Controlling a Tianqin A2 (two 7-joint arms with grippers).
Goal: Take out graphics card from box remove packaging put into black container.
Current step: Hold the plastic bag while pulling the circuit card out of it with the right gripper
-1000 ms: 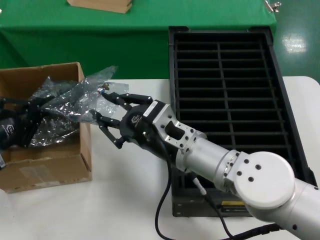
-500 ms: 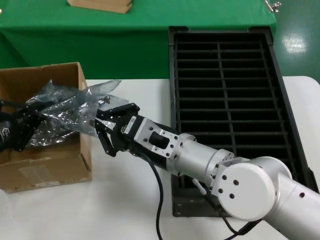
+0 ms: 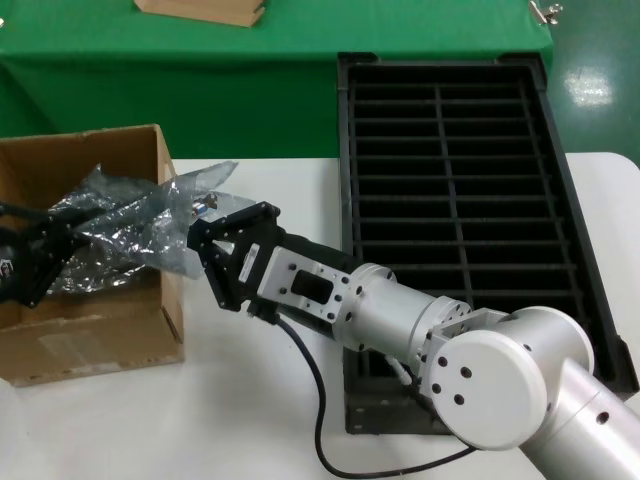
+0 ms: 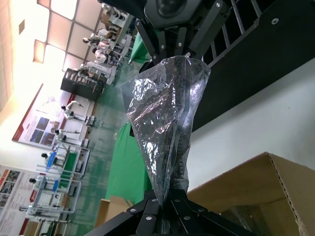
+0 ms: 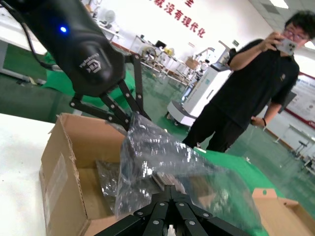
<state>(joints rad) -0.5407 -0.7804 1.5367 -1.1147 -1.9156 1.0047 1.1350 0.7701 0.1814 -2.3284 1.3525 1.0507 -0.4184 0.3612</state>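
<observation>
**Bag stretched between two grippers**

While the right gripper [image 3: 205, 245] clamps the near end of the packaging [image 3: 140, 215], its long axis runs away leftward to the left gripper [image 3: 40, 245], clenched on the far end above the box [image 3: 95, 330]; the black container [image 3: 590, 250] lies to the right.
</observation>
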